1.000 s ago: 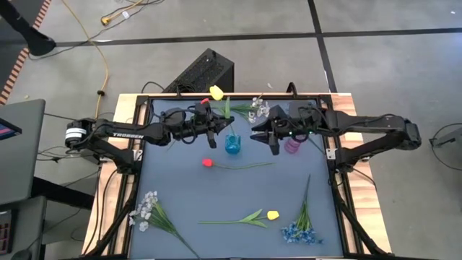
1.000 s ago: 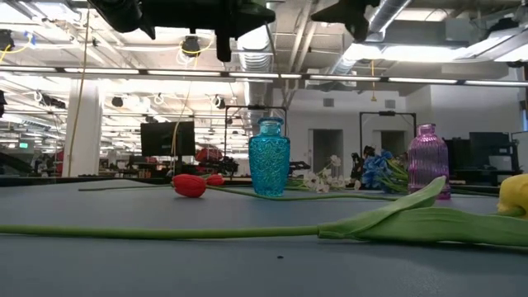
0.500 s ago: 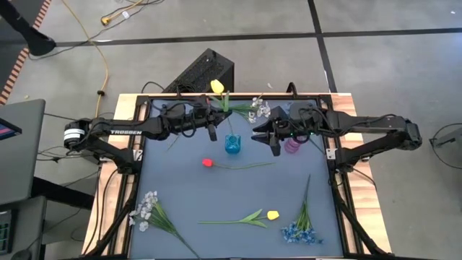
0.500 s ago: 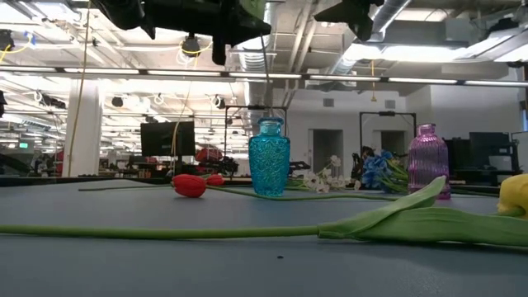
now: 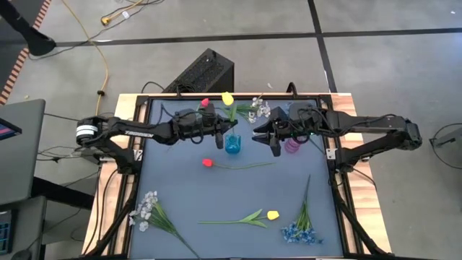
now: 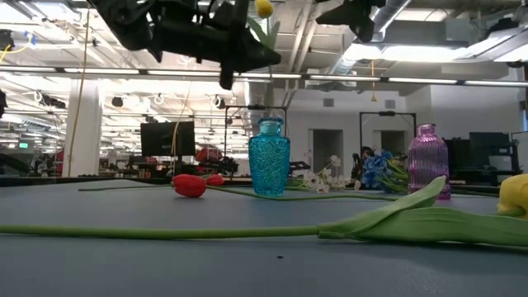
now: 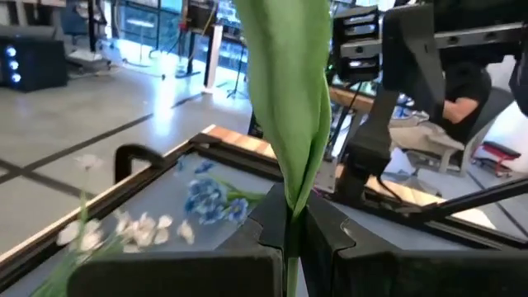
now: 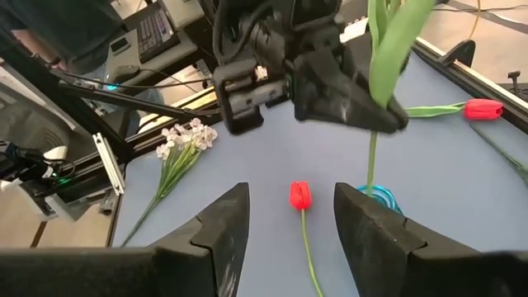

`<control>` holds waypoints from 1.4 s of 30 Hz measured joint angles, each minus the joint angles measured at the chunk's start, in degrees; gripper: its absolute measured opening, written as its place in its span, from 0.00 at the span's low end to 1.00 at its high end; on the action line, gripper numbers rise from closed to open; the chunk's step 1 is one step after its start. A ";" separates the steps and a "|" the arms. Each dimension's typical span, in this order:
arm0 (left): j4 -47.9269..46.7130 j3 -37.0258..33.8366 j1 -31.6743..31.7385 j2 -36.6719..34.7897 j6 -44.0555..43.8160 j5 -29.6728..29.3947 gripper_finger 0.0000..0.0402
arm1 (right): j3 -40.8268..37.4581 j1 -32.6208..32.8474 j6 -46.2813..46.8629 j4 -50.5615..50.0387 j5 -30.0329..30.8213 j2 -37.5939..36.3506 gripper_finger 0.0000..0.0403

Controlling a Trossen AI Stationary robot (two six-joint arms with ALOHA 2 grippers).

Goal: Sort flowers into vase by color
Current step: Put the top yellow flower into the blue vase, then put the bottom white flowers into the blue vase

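Green plastic stem and leaf filled my left wrist view: the left gripper [image 5: 219, 133] had its jaws fully shut on the long-stemmed yellow tulip [image 5: 228, 98], holding it upright over the small blue textured glass vase [image 5: 232, 143], the stem's lower end at the vase mouth as far as the right wrist view let me judge. The right gripper [image 5: 264, 138] waited beside the purple glass vase [image 5: 291, 145], jaws standing well apart and holding nothing.

My worry was the stem tip. If it caught the rim instead of dropping into the neck, a downward push could have tipped the light vase or bent the stem. Releasing too high might also have let the top-heavy bud topple out. The 2 grippers sat near each other, so a sideways correction risked a knock.

Much was hard to read. The low view cut off most of both arms, and I could not tell there whether the stem had entered the vase. Elsewhere lay a red tulip [image 5: 207, 163] near the vases, a second yellow tulip [image 5: 272, 214], a blue spray [image 5: 298, 231] and a white spray [image 5: 145, 209] toward the front; another red bud [image 5: 205, 102] and white blossoms [image 5: 258, 108] at the back were partly masked by the arms.
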 joint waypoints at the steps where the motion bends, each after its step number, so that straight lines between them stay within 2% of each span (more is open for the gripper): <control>1: 0.58 -0.01 -0.07 0.88 -0.02 0.23 0.00 | 0.00 0.00 0.00 -0.03 0.01 0.00 0.50; 11: -1.48 -0.01 -0.09 3.04 -0.36 -0.33 0.02 | 0.00 2.13 0.74 -0.77 0.02 0.00 0.50; 16: -2.25 -0.01 -0.09 2.89 -0.35 -0.23 0.12 | 0.00 3.40 0.95 -1.10 0.16 0.00 0.50; 21: -2.69 -0.01 -0.09 2.79 0.88 5.12 0.25 | 0.00 3.76 1.18 -1.08 0.30 0.00 0.50; 24: -7.38 -0.01 -0.12 1.20 0.25 6.62 0.33 | 0.00 3.78 2.20 -1.08 0.28 0.00 0.50; 30: -22.57 -0.01 0.71 -4.65 3.42 6.55 0.45 | 0.00 3.80 2.58 -1.15 0.19 -0.09 0.50; 39: -37.96 0.23 1.81 -13.54 2.77 9.24 0.56 | 0.00 3.82 1.42 -1.62 -0.46 -0.11 0.50; 42: -47.19 2.91 1.79 -15.91 1.63 10.49 0.59 | 0.00 3.82 0.28 -2.42 -1.83 -0.11 0.50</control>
